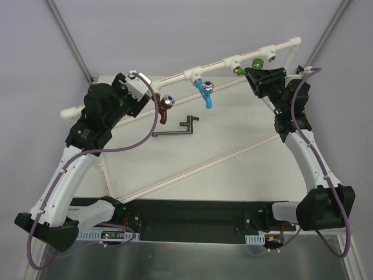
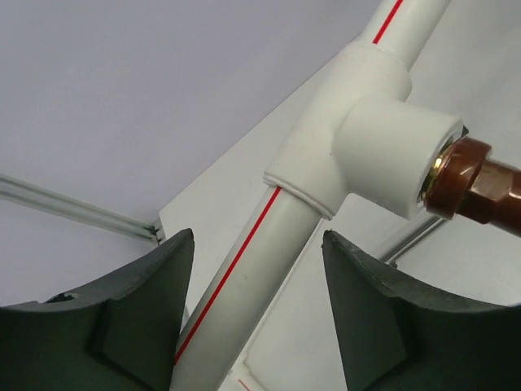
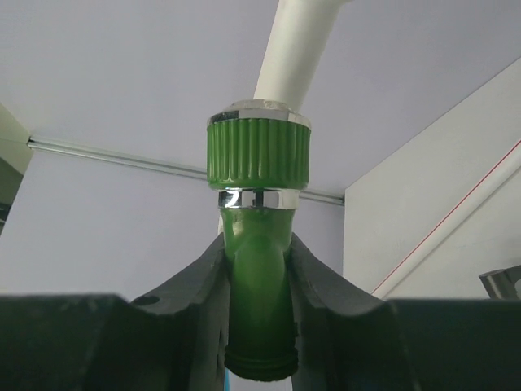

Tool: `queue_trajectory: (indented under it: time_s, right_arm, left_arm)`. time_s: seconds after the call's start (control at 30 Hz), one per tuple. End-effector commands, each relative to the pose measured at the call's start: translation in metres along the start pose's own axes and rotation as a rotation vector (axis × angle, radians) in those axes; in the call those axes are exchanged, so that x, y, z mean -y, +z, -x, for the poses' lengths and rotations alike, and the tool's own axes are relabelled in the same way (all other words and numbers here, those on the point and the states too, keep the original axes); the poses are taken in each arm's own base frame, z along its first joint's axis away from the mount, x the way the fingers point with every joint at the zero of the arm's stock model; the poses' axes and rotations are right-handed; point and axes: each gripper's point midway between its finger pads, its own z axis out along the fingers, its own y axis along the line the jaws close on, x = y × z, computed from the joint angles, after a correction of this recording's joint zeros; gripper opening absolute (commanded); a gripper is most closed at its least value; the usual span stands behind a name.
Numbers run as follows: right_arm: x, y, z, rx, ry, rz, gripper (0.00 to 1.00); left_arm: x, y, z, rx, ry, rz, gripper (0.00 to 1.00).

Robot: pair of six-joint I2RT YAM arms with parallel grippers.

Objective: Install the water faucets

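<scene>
The green faucet (image 3: 259, 301) is clamped between my right gripper's (image 3: 257, 248) fingers, its knob (image 3: 258, 153) pointing up at the white pipe; in the top view it (image 1: 256, 63) sits at the second tee from the right under my right gripper (image 1: 258, 73). The reddish-brown faucet (image 1: 165, 108) hangs from the left tee and the blue faucet (image 1: 205, 91) from the next tee. My left gripper (image 2: 257, 244) is open and straddles the white pipe (image 2: 244, 285) just below the left tee (image 2: 358, 138), where the brown faucet's threaded end (image 2: 472, 183) sits. In the top view my left gripper (image 1: 141, 83) is at that pipe.
The white pipe frame (image 1: 175, 74) runs diagonally from the left to the back right above the white table. A dark L-shaped metal tool (image 1: 178, 129) lies on the table below the faucets. Thin red-striped rods (image 1: 204, 166) cross the table.
</scene>
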Motion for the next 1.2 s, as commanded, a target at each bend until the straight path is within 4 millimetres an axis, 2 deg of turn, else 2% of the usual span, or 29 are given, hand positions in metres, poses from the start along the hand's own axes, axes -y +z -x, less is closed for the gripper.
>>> queue_trajectory:
  time_s: [0.0, 0.1, 0.23, 0.4, 0.5, 0.6, 0.77, 0.83, 0.87, 1.0, 1.17]
  right_arm:
    - [-0.041, -0.023, -0.001, 0.017, -0.144, 0.116, 0.02]
    - [-0.051, -0.035, 0.005, 0.055, -0.213, 0.142, 0.02]
    - [-0.069, -0.056, 0.012, 0.113, -0.32, 0.184, 0.02]
    - [-0.093, -0.088, 0.016, 0.181, -0.469, 0.248, 0.02]
    - [-0.113, -0.103, 0.003, 0.15, -0.549, 0.357, 0.02]
    - [-0.125, -0.115, -0.017, 0.073, -0.548, 0.458, 0.02]
    - [-0.142, -0.138, -0.058, -0.049, -0.575, 0.62, 0.02]
    - [-0.148, -0.145, -0.073, -0.088, -0.613, 0.671, 0.02]
    - [-0.154, -0.151, -0.086, -0.122, -0.621, 0.712, 0.02]
    - [-0.17, -0.167, -0.119, -0.213, -0.647, 0.847, 0.02]
    - [-0.176, -0.176, -0.153, -0.33, -0.643, 0.952, 0.02]
  left_arm:
    - [0.029, -0.007, -0.022, -0.097, -0.275, -0.059, 0.71]
    - [0.014, -0.018, -0.003, -0.045, -0.305, -0.017, 0.82]
    - [0.0, -0.036, 0.022, 0.038, -0.322, 0.008, 0.93]
    - [-0.009, -0.059, 0.049, 0.137, -0.363, 0.008, 0.99]
    - [0.008, -0.072, 0.069, 0.216, -0.384, -0.11, 0.99]
    - [0.034, -0.082, 0.089, 0.291, -0.394, -0.284, 0.99]
    - [0.079, -0.096, 0.113, 0.363, -0.382, -0.543, 0.99]
    - [0.089, -0.099, 0.121, 0.388, -0.343, -0.571, 0.99]
    - [0.102, -0.104, 0.129, 0.416, -0.297, -0.608, 0.99]
    - [0.121, -0.112, 0.147, 0.458, -0.275, -0.698, 0.99]
    - [0.133, -0.112, 0.16, 0.489, -0.271, -0.746, 0.98]
